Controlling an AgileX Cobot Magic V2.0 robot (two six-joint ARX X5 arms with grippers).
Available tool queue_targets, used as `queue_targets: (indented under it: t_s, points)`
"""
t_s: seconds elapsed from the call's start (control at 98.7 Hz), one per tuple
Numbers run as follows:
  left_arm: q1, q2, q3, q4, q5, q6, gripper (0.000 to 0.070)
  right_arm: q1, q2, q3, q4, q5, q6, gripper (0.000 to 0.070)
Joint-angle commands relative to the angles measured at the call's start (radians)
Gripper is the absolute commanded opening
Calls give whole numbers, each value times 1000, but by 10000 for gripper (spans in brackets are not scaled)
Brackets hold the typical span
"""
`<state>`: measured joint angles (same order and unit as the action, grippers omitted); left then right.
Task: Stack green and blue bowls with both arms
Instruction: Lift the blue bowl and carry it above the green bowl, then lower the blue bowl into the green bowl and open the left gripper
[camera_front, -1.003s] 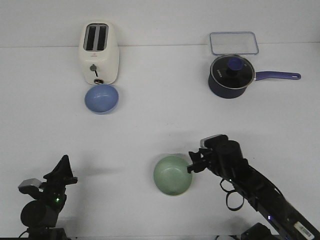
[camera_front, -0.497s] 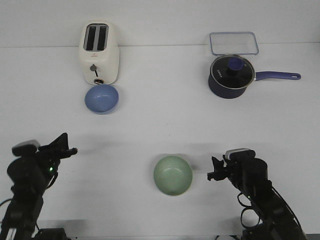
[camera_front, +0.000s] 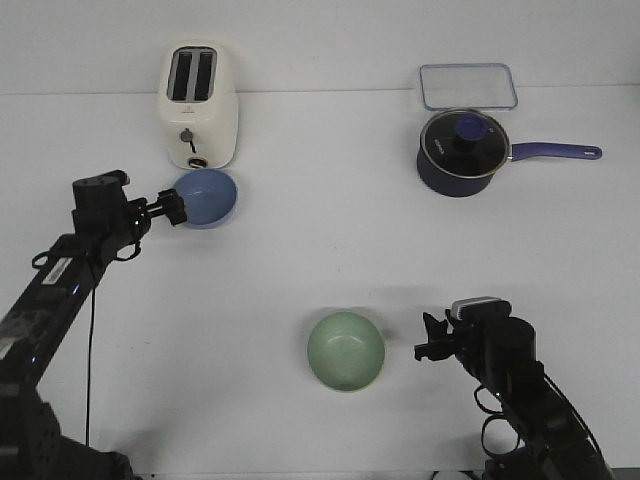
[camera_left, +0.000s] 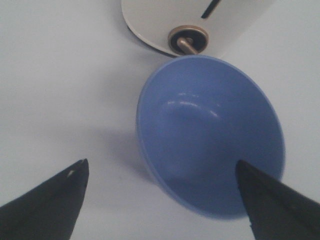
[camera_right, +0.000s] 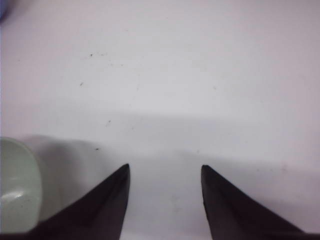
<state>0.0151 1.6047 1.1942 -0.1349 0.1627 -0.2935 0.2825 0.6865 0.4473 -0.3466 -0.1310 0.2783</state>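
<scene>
The periwinkle blue bowl (camera_front: 207, 197) sits just in front of the toaster at the back left; it fills the left wrist view (camera_left: 210, 135). My left gripper (camera_front: 177, 209) is open at the bowl's left rim; in its wrist view one finger lies over the bowl and the other over bare table (camera_left: 161, 167). The pale green bowl (camera_front: 346, 350) sits near the front middle, and its edge shows in the right wrist view (camera_right: 17, 185). My right gripper (camera_front: 432, 346) is open and empty, a little to the right of the green bowl (camera_right: 165, 170).
A cream toaster (camera_front: 198, 105) stands right behind the blue bowl, its knob (camera_left: 188, 38) close to the rim. A dark navy saucepan with glass lid (camera_front: 462, 152) and a clear lidded container (camera_front: 467, 85) stand at the back right.
My left arm has swung from the front left corner up to the blue bowl's left rim. My right gripper drew back from the green bowl several seconds ago and has since stayed still.
</scene>
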Motion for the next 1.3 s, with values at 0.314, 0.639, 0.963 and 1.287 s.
queue_targets:
  t_s: [0.314, 0.639, 0.963, 1.287]
  points:
    - [-3, 306, 181, 9, 4, -14, 251, 5, 2, 8, 9, -3, 12, 287]
    - [-4, 226, 182, -24, 105, -13, 13, 5, 2, 8, 9, -3, 12, 277]
    - [-90, -60, 166, -248, 240, 87, 13, 5, 2, 8, 10, -3, 12, 277]
    - [-471, -294, -113, -138, 277, 10, 13, 5, 2, 8, 10, -8, 12, 277]
